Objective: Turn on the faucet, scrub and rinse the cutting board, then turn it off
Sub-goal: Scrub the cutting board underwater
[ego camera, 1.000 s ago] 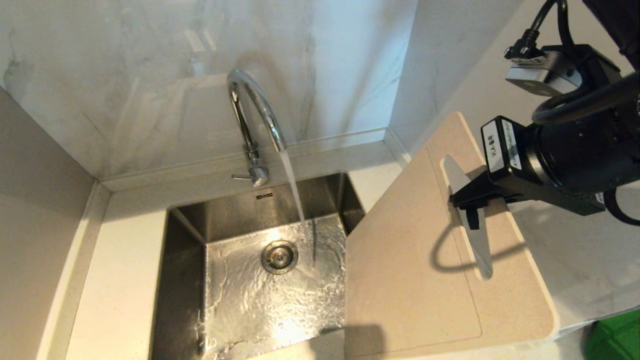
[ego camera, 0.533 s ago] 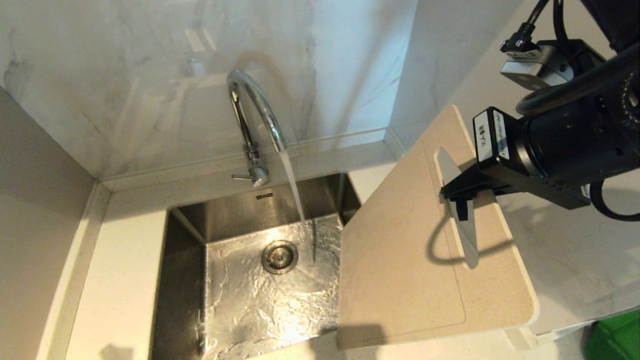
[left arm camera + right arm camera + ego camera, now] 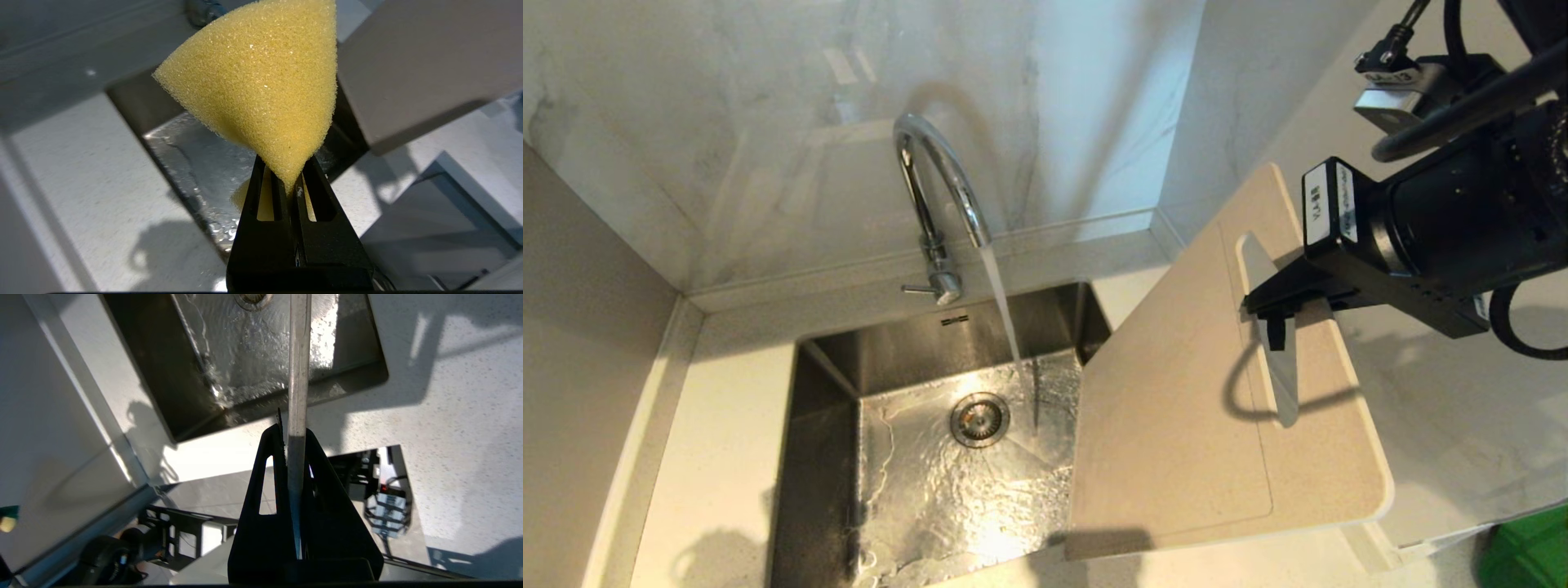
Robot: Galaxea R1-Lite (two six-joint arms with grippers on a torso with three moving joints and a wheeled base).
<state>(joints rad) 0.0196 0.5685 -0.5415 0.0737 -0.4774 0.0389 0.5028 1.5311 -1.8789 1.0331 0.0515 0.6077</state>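
The chrome faucet [image 3: 935, 175] stands behind the steel sink [image 3: 821, 441], and water [image 3: 1005, 314] runs from its spout into the basin. My right gripper [image 3: 1270, 314] is shut on the cream cutting board [image 3: 1176, 408] at its slot handle, holding it tilted in the air over the sink's right edge. In the right wrist view the board [image 3: 298, 355] shows edge-on between that gripper's [image 3: 292, 437] fingers. My left gripper [image 3: 286, 163] is shut on a yellow sponge [image 3: 261, 81], high in front of the sink and out of the head view. The board [image 3: 416, 61] hangs to its right.
The faucet's small lever [image 3: 921, 288] juts left at its base. The drain [image 3: 979, 419] lies in the wet basin. Pale counter [image 3: 719, 425] surrounds the sink, with marble walls behind and to the right. A green object [image 3: 1527, 551] sits below the counter's right edge.
The right gripper has carried the cutting board a little up and left over the sink. A shadow has appeared on the counter at the lower left. Water keeps running.
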